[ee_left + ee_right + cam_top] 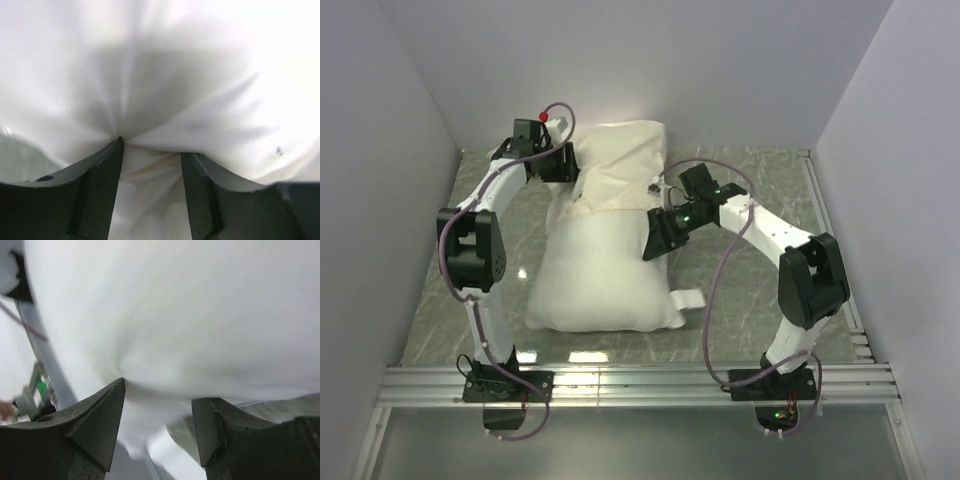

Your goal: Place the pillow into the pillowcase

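The plump white pillow lies in the middle of the table, its far half inside the cream pillowcase. Its white tag sticks out at the near right. My left gripper is at the pillowcase's far left side. In the left wrist view the left gripper has its jaws apart and presses into creased pillowcase cloth. My right gripper is at the pillow's right side, just below the pillowcase's edge. In the right wrist view the right gripper has its jaws apart against the pillow.
The grey marble table is walled at the left, back and right. A metal rail runs along the near edge by the arm bases. Cables loop over both arms.
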Motion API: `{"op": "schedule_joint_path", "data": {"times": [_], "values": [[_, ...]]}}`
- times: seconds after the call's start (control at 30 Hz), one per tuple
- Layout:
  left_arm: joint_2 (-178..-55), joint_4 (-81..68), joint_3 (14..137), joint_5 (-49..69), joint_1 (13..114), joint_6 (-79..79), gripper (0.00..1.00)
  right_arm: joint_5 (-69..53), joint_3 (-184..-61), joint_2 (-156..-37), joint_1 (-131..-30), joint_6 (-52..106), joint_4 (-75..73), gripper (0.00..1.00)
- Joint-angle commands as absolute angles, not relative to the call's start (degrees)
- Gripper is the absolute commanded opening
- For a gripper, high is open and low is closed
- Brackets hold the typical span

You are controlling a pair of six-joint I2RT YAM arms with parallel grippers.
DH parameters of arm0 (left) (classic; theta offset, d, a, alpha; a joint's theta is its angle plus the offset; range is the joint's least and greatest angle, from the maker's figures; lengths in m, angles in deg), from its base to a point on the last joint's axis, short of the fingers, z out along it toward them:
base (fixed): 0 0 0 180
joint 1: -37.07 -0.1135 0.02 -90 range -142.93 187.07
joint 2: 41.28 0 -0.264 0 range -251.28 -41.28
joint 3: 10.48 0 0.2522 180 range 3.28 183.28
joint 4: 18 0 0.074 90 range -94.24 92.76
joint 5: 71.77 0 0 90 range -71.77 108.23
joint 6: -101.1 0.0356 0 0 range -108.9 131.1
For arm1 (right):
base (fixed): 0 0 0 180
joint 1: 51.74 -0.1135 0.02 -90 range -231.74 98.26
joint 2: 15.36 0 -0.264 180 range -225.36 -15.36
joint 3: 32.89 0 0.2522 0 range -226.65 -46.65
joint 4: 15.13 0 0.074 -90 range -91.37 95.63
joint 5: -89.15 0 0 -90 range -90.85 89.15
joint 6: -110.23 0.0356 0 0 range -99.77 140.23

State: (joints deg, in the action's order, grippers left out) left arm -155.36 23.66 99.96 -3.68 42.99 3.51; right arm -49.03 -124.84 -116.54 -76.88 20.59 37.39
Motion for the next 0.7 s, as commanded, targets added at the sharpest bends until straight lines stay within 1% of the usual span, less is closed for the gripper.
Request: {"op": "schedule_joint_path", "data": {"times": [0.0,0.07,0.13,0.2,0.23,0.27,0.3,0.33,0.37,0.4,0.43,0.47,0.53,0.6,0.63,0.67], "values": [[-158.7,20.2,107.8,-11.1,43.9,3.4,0.58,-52.0,-122.8,-110.9,-83.4,17.1,39.0,0.63],[-156.3,19.8,110.1,-11.6,43.2,3.2,0.61,-49.6,-122.9,-108.8,-83.6,17.4,36.6,0.62],[-152.9,20.8,111.2,-11.0,42.4,4.6,0.64,-44.3,-123.6,-105.6,-81.8,18.4,35.5,0.62],[-146.0,21.9,110.1,-10.6,42.0,7.4,0.66,-42.0,-124.4,-101.7,-77.7,19.8,33.9,0.62],[-143.3,24.4,107.5,-11.1,41.9,9.4,0.66,-37.5,-124.2,-100.0,-76.2,20.1,31.3,0.62],[-137.3,25.7,105.2,-11.7,42.0,12.5,0.67,-34.7,-122.9,-96.6,-75.3,19.4,29.8,0.62],[-134.0,26.4,102.3,-12.3,42.0,16.4,0.71,-31.7,-121.6,-94.9,-74.9,17.7,28.3,0.63],[-130.4,27.1,95.3,-12.9,42.0,18.4,0.78,-27.1,-120.0,-93.2,-75.2,15.8,26.7,0.65],[-123.5,27.9,91.6,-13.6,42.1,20.9,0.87,-22.7,-116.0,-92.0,-75.4,13.7,23.4,0.67],[-120.2,28.3,88.0,-14.5,42.2,25.5,0.99,-21.5,-114.2,-90.8,-75.3,10.1,22.2,0.70],[-117.2,28.5,81.7,-15.0,42.3,27.2,0.99,-20.6,-112.5,-90.8,-75.5,8.9,20.7,0.74],[-112.1,29.1,79.2,-15.2,42.5,28.6,0.99,-19.8,-110.6,-91.1,-75.7,7.4,20.4,0.76],[-108.0,29.9,73.1,-15.7,43.0,31.0,0.99,-18.6,-108.8,-92.9,-76.2,4.5,16.9,0.79],[-103.6,30.9,69.9,-15.8,43.8,33.1,0.99,-17.6,-104.8,-93.5,-76.8,2.0,12.0,0.80],[-102.4,31.4,67.4,-15.3,45.5,33.9,0.99,-16.4,-103.7,-93.7,-77.7,1.1,7.9,0.83],[-100.6,31.9,66.2,-13.1,46.9,34.3,0.99,-15.1,-102.4,-94.1,-79.3,0.2,6.4,0.83]]}}
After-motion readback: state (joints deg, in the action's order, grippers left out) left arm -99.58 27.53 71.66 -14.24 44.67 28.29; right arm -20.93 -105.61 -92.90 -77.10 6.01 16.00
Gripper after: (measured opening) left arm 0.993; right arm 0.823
